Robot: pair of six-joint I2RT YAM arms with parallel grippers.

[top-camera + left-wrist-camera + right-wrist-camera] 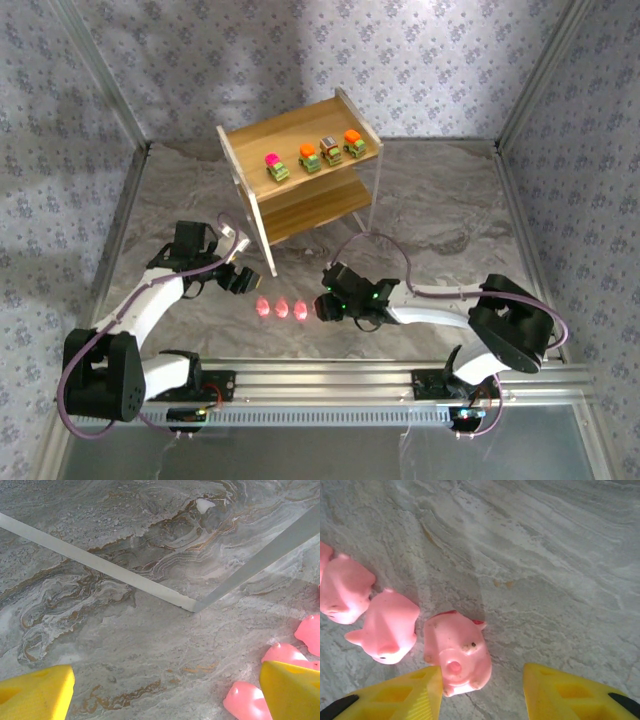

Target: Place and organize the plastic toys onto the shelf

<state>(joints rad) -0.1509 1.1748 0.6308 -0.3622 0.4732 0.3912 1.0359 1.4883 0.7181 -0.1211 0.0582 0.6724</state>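
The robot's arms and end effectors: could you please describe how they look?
The left arm and right arm have white link shells and black joint housings, each trailed by a looping purple cable. The left end effector and right end effector carry wedge-shaped yellow fingers with triangular recesses.

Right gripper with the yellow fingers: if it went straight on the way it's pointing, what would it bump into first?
Probably the nearest rounded pink plastic pig toy, lying just ahead of the right gripper beside one fingertip; past it, the grey marbled table.
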